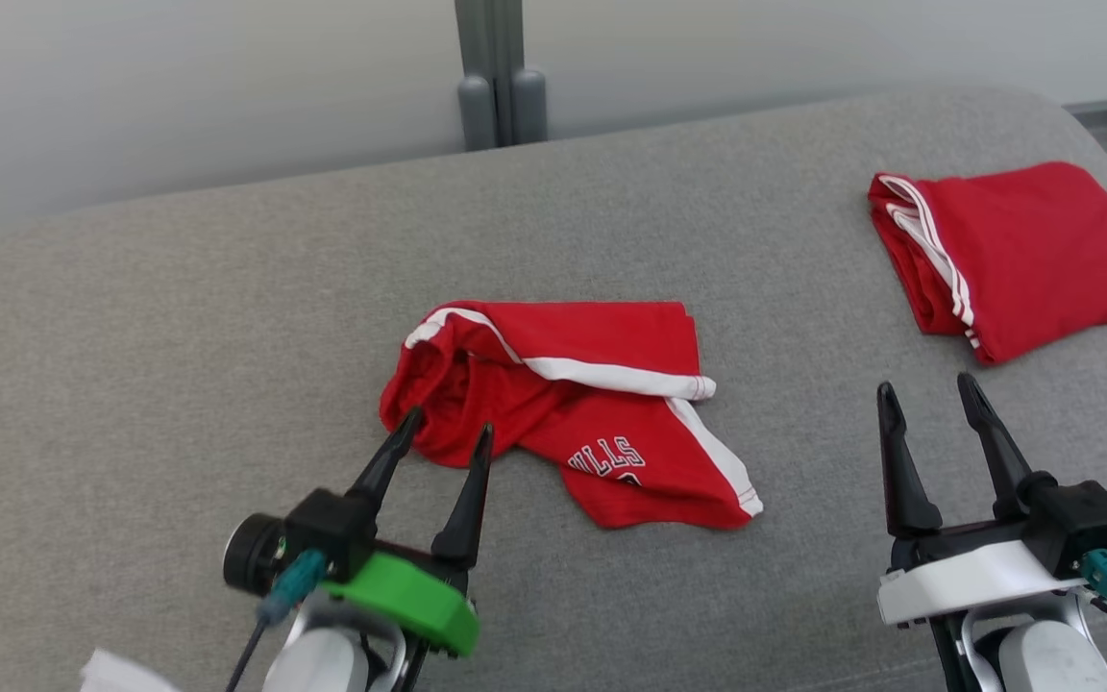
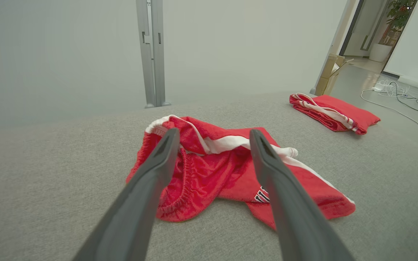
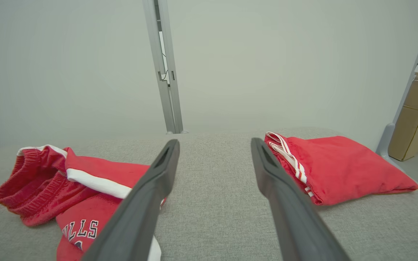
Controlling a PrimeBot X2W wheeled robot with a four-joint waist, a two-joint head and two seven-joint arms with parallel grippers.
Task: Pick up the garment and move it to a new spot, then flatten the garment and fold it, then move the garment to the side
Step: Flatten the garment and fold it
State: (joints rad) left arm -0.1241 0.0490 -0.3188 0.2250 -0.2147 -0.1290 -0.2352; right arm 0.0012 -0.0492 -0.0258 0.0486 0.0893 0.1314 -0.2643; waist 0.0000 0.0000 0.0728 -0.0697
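Left gripper (image 1: 450, 423), spread wide, has the crumpled red garment (image 1: 602, 346) just ahead

**Layout on the bench**

Crumpled garment (image 1: 563, 413) lies mid-bench (image 1: 179, 336). Folded garment (image 1: 1024, 255) lies well apart from it, far right, towards the back edge. Left pincer (image 1: 450, 423) at near left, tips at the crumpled garment's near-left edge. Right pincer (image 1: 928, 384) at near right, just before the folded garment. Post (image 1: 501, 77) stands behind the bench, centre.
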